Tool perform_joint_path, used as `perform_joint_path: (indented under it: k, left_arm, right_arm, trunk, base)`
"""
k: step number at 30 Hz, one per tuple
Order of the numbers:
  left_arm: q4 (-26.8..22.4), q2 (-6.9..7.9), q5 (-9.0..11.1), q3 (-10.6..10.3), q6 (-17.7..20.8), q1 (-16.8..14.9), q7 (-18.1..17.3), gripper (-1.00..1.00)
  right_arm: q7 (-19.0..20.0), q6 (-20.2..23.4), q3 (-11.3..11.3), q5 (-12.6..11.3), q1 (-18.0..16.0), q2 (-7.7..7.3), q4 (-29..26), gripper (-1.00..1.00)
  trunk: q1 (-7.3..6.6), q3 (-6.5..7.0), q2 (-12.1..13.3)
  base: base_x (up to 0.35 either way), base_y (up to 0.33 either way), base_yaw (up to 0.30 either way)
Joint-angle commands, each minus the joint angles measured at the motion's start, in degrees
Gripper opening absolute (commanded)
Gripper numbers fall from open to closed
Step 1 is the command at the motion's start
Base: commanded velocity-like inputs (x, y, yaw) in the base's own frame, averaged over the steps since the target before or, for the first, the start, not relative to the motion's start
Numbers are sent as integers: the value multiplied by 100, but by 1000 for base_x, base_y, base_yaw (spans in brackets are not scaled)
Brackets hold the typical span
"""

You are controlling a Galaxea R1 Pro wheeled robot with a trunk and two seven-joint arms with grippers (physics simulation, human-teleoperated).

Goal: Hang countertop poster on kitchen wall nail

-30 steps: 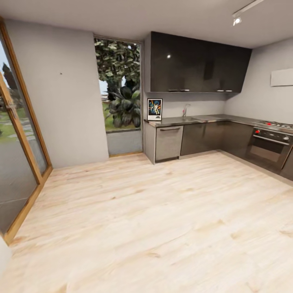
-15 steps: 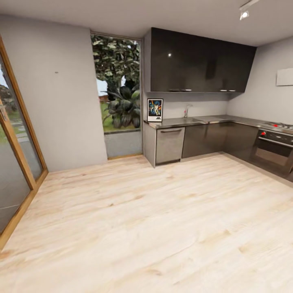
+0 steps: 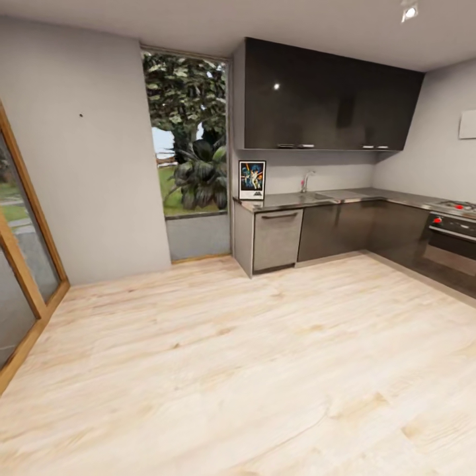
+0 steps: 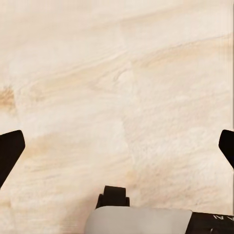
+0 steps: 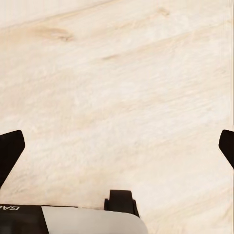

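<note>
Pale wood floor fills the lower half of the head view, grain running across.

Poster: upright on the countertop at its near left end, against the grey wall, at about 12 o'clock from the robot and well apart from it. Figures too small to make out; a white strip with dark title lettering sits at its foot.

Countertop: grey, glossy, L-shaped; tap just right of the poster. Its right run is cut off by the frame edge, as is the oven at 2 o'clock.

Nail: one dark speck on the grey wall at 10 o'clock, high up.

Window with foliage between that wall and the dark upper cabinets. Wood-framed glass door at 9 o'clock, partly cut off.

Left gripper: fingers spread wide, only the dark tips in view, nothing between them, floor beneath.

Right gripper: fingers likewise wide apart and empty, over floor.
</note>
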Motion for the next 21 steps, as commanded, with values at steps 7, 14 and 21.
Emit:
perform_joint_path:
  k: [7, 14, 21]
  left_arm:
    - [-7, -2, -1, 6, 2, 2, 5, 100]
    - [-2, 0, -1, 6, -10, 2, 3, 100]
    - [-1, 27, -2, 6, -11, 2, 5, 100]
  right_arm:
    - [1, -17, 2, 26, -3, 2, 4, 100]
    - [1, -17, 2, 19, -3, 7, 4, 100]
    - [1, -17, 0, 17, -3, 8, 4, 100]
  trunk:
    - [4, -5, -2]
    - [4, -5, -2]
    - [4, -5, -2]
  base:
    - [329, -138, 0]
    - [314, -175, 0]
    - [310, -177, 0]
